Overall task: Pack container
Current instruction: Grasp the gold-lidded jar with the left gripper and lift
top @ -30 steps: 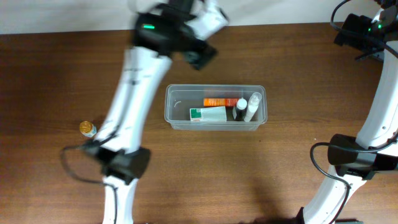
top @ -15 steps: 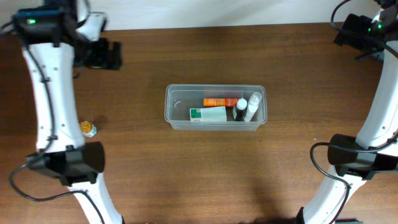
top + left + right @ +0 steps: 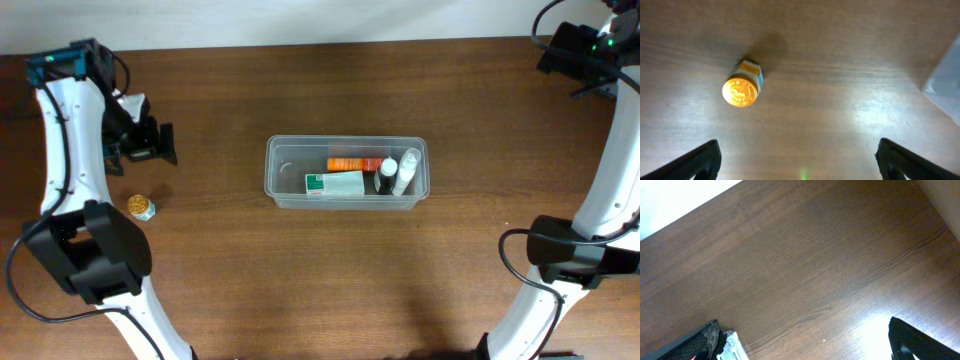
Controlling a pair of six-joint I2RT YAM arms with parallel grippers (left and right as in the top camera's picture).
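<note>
The clear container (image 3: 290,170) sits mid-table and holds an orange item (image 3: 352,163), a green-and-white box (image 3: 335,183), a black bottle (image 3: 385,178) and a white bottle (image 3: 405,172). The left gripper (image 3: 799,155) hangs well to the container's left, jaws wide apart and empty, near a small gold-capped bottle (image 3: 742,90) on the wooden table (image 3: 250,280). The right gripper (image 3: 802,332), off by the far right corner, is likewise spread apart, holding nothing.
</note>
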